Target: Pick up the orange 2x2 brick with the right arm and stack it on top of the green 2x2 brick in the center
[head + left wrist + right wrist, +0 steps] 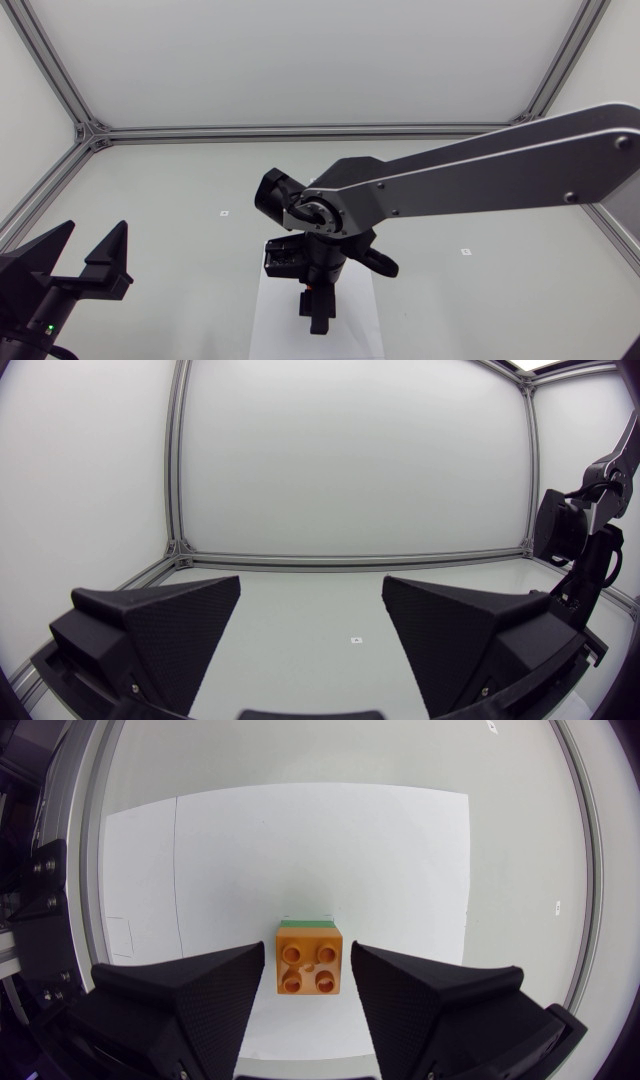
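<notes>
Right arm reached in to the worktop (180, 200) centre, over the white paper sheet (300, 840). Right tool (307, 952) pointed straight down with the orange 2x2 brick (309, 965) between its fingers (200, 990). In the right wrist view a thin white gap showed on each side of the brick, so the fingers looked just beside it rather than pressing: tool released, not grasping.

The orange brick sat studs up, square on the green 2x2 brick (308, 923). Only a narrow green strip showed past its far edge. The head view barely showed the stack, as the arm hid it.

Left tool (312, 590) was well apart at the left side of the worktop, fingers spread wide, holding nothing.

Progress, as a judgement: pick-up and placement looked done and the stack aligned. Whether the studs were fully seated could not be told from above. What was left: lift the right tool clear without nudging the orange brick, then retreat.
</notes>
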Controlling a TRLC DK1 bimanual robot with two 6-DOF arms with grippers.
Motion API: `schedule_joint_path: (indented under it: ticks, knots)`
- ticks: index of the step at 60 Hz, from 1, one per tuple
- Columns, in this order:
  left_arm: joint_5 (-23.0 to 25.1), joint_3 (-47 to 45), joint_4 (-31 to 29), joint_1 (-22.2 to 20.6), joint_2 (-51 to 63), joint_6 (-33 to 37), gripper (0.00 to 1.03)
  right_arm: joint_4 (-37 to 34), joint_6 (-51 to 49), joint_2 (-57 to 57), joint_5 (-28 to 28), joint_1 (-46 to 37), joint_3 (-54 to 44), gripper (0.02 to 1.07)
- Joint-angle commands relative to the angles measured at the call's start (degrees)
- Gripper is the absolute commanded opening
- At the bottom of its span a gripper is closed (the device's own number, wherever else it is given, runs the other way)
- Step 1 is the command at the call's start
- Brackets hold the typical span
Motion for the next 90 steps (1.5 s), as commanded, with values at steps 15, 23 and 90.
schedule_joint_path:
  ticks: [15, 23, 90]
  knots:
    - [0.16, -2.35, -0.65, 0.13, -0.32, 0.33, 0.99, -0.13, 0.42, 1.13, -0.13, -0.33, 0.61, 0.9]
    - [0.16, -2.35, -0.65, 0.13, -0.32, 0.33, 0.99, -0.39, 0.42, -0.19, -0.13, -0.42, 0.61, 1.01]
    - [0.16, -2.35, -0.65, 0.13, -0.32, 0.33, 0.99, 20.17, 9.91, -61.71, 1.36, -51.57, -30.68, 1.02]
